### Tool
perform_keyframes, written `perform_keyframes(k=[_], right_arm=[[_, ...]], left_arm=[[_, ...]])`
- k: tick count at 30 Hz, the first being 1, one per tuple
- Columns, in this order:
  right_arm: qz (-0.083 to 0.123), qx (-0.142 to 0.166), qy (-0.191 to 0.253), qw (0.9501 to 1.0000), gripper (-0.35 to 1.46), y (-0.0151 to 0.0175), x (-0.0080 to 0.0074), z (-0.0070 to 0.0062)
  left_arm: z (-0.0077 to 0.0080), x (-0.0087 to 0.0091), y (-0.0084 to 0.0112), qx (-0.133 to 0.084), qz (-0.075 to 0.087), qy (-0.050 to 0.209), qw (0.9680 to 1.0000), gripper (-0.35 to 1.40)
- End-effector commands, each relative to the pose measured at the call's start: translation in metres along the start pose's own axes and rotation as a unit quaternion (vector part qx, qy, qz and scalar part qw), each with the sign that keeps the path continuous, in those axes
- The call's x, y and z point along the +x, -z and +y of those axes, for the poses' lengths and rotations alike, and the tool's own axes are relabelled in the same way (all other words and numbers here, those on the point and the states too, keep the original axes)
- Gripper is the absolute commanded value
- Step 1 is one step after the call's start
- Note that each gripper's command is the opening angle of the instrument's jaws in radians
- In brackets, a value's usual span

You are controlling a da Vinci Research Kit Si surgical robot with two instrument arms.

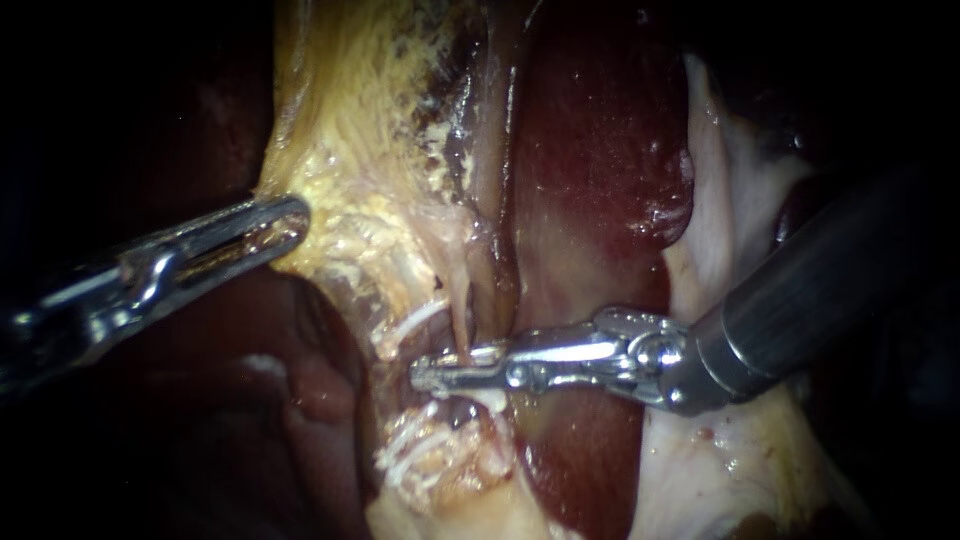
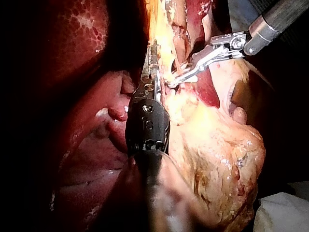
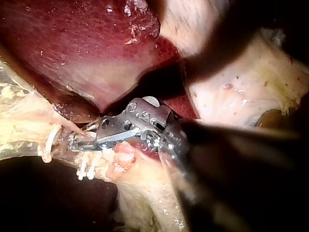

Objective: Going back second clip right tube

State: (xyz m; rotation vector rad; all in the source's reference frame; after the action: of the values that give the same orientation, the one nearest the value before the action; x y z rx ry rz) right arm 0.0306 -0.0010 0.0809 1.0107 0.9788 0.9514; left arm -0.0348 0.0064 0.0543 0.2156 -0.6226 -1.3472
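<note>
Toward six o'clock from centre, the right instrument, jaws slightly apart, touches the tube; draw it straight back toward three o'clock, sparing the white clip, while the left instrument grips yellow tissue

Pale cloth shows beside the fatty tissue; whether the tissue rests on it is unclear.

Polished metal right instrument, wet glossy liver

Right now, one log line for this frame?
left instrument: shut on tissue | right instrument: tip at tube | white clip: beside tip
</note>
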Motion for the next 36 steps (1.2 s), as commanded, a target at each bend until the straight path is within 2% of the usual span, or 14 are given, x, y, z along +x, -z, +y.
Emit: perform_keyframes(k=[1,3,6,9,11,15,18,21,26,31,36], right_arm=[[0.000,0.000,0.000,1.0000,-0.35,0.0000,0.0000,0.0000],[0.000,0.000,0.000,1.0000,-0.35,0.0000,0.0000,0.0001],[0.001,-0.001,-0.003,1.0000,0.05,-0.0001,0.0000,0.0002],[0.002,-0.002,0.015,0.9999,0.41,-0.0001,0.0001,0.0005],[0.011,-0.014,0.038,0.9991,0.55,-0.0001,0.0003,0.0008],[0.021,-0.013,0.093,0.9953,0.60,0.0002,0.0005,0.0010],[0.019,-0.012,0.132,0.9910,0.60,0.0008,0.0004,0.0009],[0.018,-0.014,0.183,0.9828,0.60,0.0018,0.0005,0.0008],[0.016,-0.012,0.221,0.9752,0.60,0.0037,0.0010,0.0004],[0.012,-0.006,0.225,0.9743,0.60,0.0054,0.0011,-0.0004],[0.009,-0.002,0.225,0.9743,0.60,0.0051,0.0010,-0.0007]], left_arm=[[0.0000,0.0000,0.0000,0.000,0.000,0.000,1.0000,-0.35],[0.0000,0.0000,0.0000,-0.001,0.000,0.001,1.0000,-0.35],[0.0000,0.0000,0.0000,-0.001,-0.001,0.001,1.0000,-0.35],[0.0000,0.0000,0.0000,-0.001,-0.001,0.001,1.0000,-0.35],[0.0000,0.0000,0.0000,-0.001,-0.001,0.001,1.0000,-0.35],[0.0000,0.0000,0.0000,-0.002,-0.001,0.001,1.0000,-0.35],[0.0000,0.0000,0.0000,-0.002,-0.001,0.002,1.0000,-0.35],[0.0001,0.0000,0.0000,-0.003,0.000,0.001,1.0000,-0.35],[0.0001,0.0000,0.0000,-0.003,0.000,0.001,1.0000,-0.35],[0.0002,0.0000,0.0000,-0.003,0.000,0.002,1.0000,-0.35],[0.0002,0.0000,0.0000,-0.003,0.000,0.002,1.0000,-0.35]])
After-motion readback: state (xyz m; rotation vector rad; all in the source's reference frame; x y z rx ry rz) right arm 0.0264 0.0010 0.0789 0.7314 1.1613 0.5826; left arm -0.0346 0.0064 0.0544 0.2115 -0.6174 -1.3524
